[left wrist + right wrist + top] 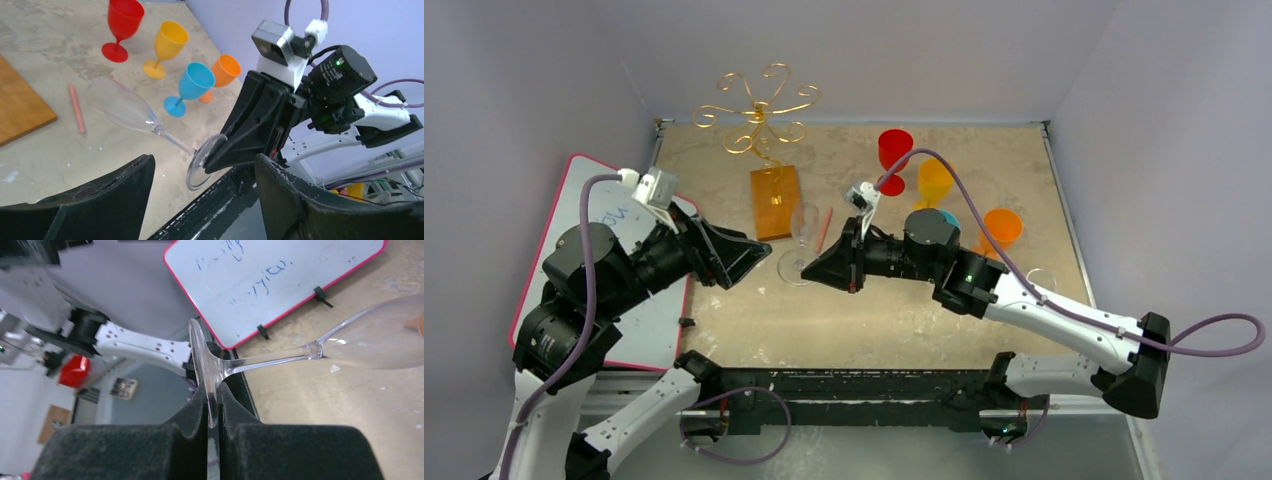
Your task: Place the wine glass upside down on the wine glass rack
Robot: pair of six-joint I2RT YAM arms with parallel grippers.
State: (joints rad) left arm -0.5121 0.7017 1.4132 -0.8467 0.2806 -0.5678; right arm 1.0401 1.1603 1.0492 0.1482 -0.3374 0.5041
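Left pincer (752, 264): jaws wide apart, empty, facing glass foot. Wine glass rack (774, 200): upright on desk (904, 320), beyond left pincer, near glass bowl. Wine glass (805, 232): clear, tilted, foot rim clamped between nearly closed jaws of right pincer (812, 268), bowl pointing toward rack base. Red goblet (894, 160), yellow goblet (935, 180), orange goblet (1001, 228): on desk beyond right pincer.
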